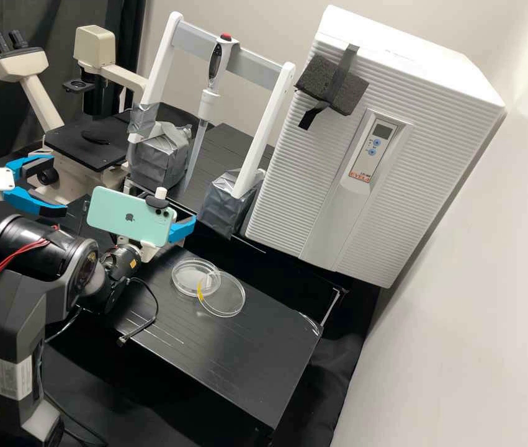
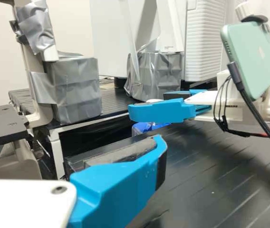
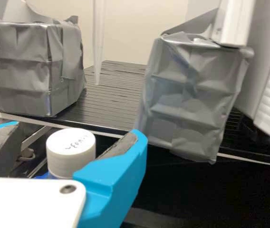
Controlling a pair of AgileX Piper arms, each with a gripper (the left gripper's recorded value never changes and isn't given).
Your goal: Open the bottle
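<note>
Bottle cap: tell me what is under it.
A sliver of the blue bottle body shows beneath the white cap; the right claw, straddling the cap, covers the rest.

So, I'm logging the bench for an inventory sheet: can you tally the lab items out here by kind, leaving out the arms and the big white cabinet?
Petri dishes: 2
Tape-wrapped blocks: 2
Pipette: 1
Bottle: 1
Microscope: 1
Total: 7
</note>
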